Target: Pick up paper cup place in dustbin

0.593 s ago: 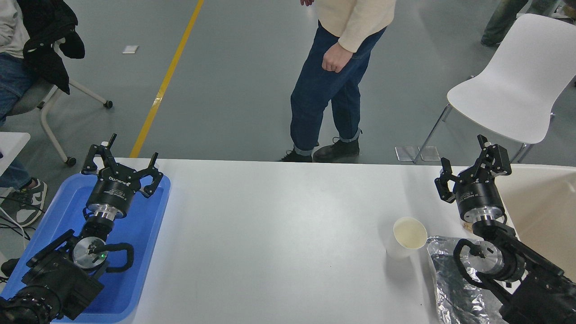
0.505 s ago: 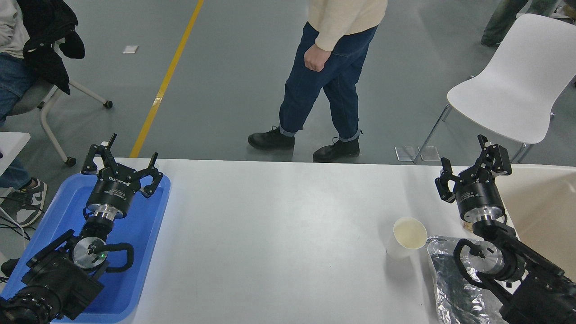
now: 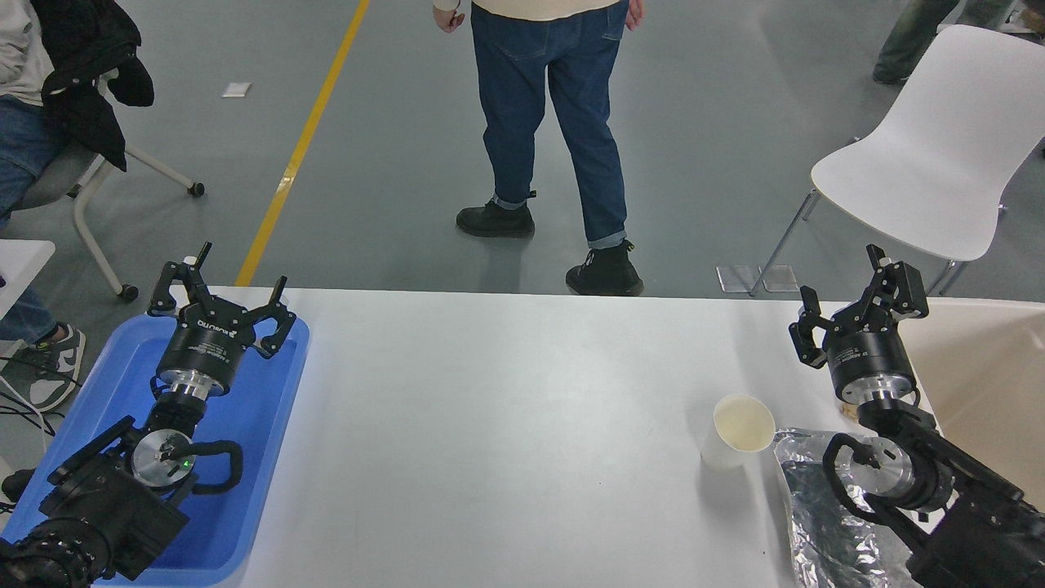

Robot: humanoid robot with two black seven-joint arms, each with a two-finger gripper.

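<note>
Only the person (image 3: 555,122) beyond the table has walked on; both arms stayed put. Left gripper (image 3: 220,298) is parked, spread, over the blue tray (image 3: 269,408). Cup (image 3: 737,431) stands upright beside the foil (image 3: 808,523). Right gripper (image 3: 857,304), spread and empty, should drop around the cup's wall and squeeze lightly, then swing to the dustbin (image 3: 988,367).

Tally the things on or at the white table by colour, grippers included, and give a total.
White: 1, the paper cup.
Blue: 1, the tray.
Silver: 1, the foil tray.
Beige: 1, the dustbin.
Black: 2, the left gripper and the right gripper, both open.
Brown: 1, the small thing by the right gripper.
Total: 7.
</note>
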